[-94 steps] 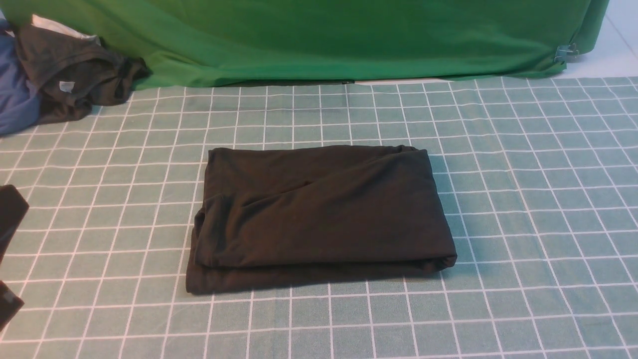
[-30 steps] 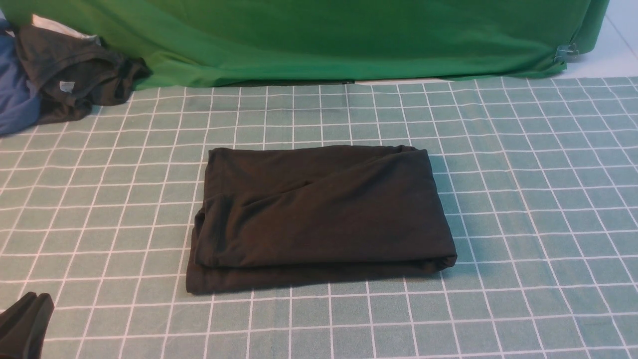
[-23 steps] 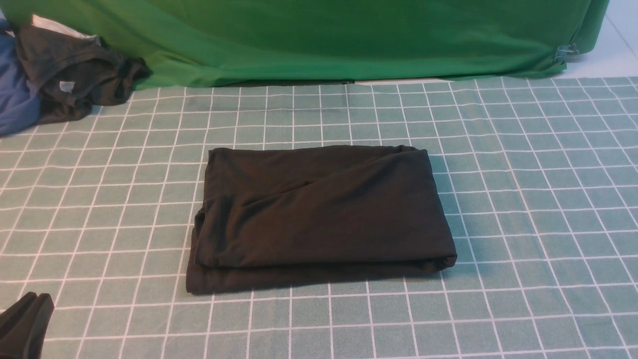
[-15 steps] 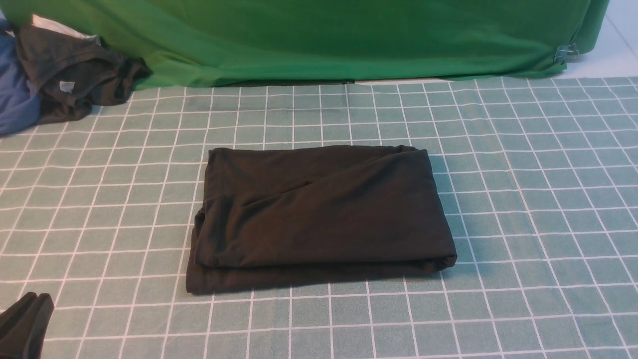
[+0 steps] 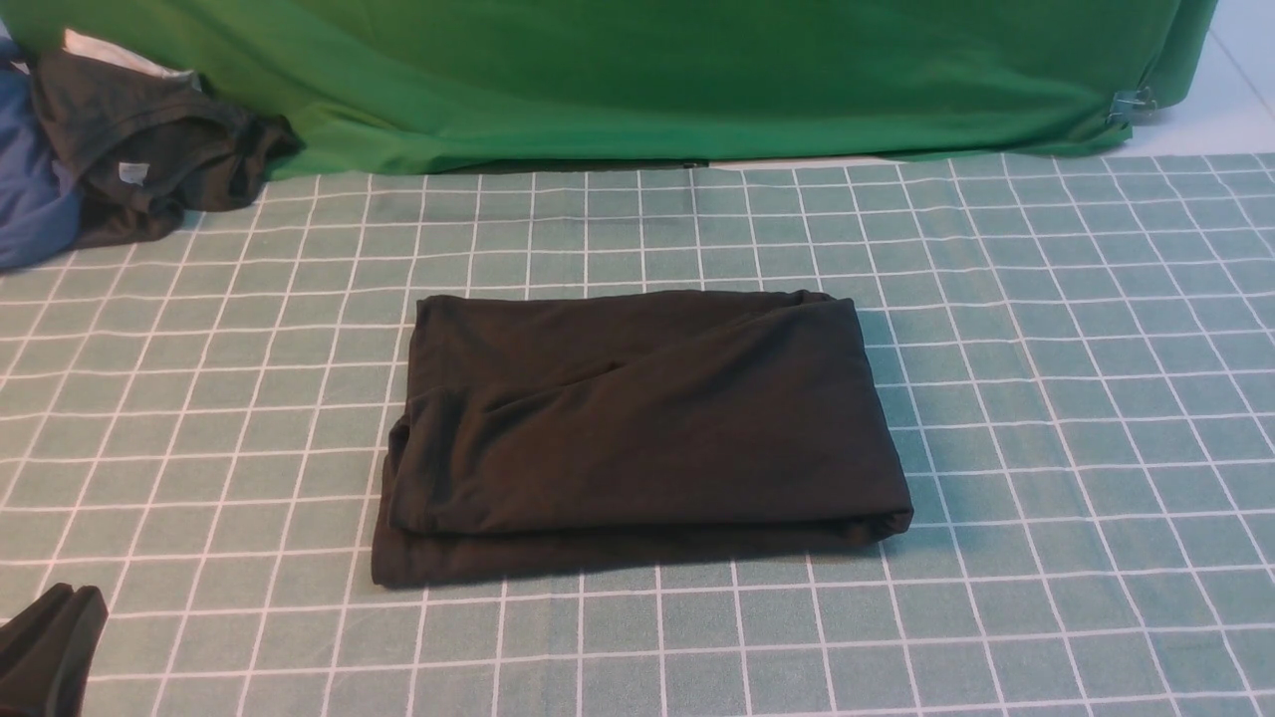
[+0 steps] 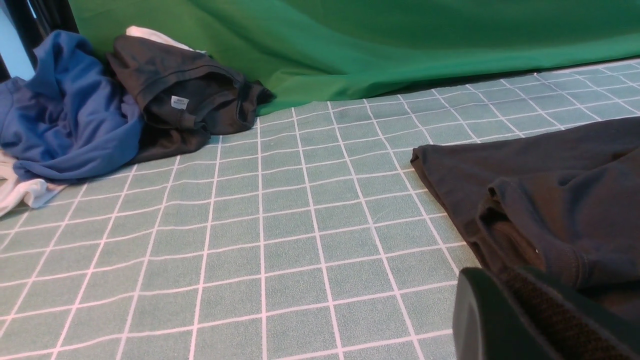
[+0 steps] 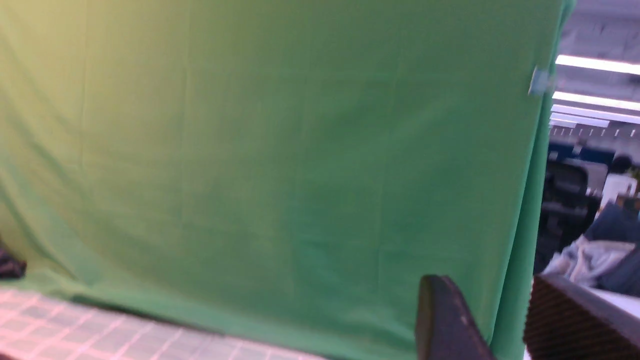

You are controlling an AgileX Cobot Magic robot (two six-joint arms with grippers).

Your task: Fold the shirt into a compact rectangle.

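The black shirt (image 5: 637,428) lies folded into a rectangle in the middle of the checked tablecloth, its print and neck label hidden inside the folds. In the left wrist view its near left corner (image 6: 550,200) shows layered edges. My left gripper (image 5: 68,597) sits at the table's near left corner, well clear of the shirt, shut with nothing in it; its tip (image 6: 500,282) shows in the left wrist view. My right gripper (image 7: 485,292) is out of the front view. It is raised, facing the green backdrop, with its fingers (image 7: 442,315) apart and empty.
A dark grey garment (image 5: 149,139) with a small white tag lies crumpled at the far left, beside a blue garment (image 5: 30,199) and a white cloth (image 6: 20,192). A green backdrop (image 5: 647,80) hangs along the table's far edge. The checked tablecloth (image 5: 1046,349) surrounds the shirt.
About three seconds ago the left gripper stood open at the left edge; it has since dropped to the near left corner and shut. Nothing in the front view has moved in the last second.
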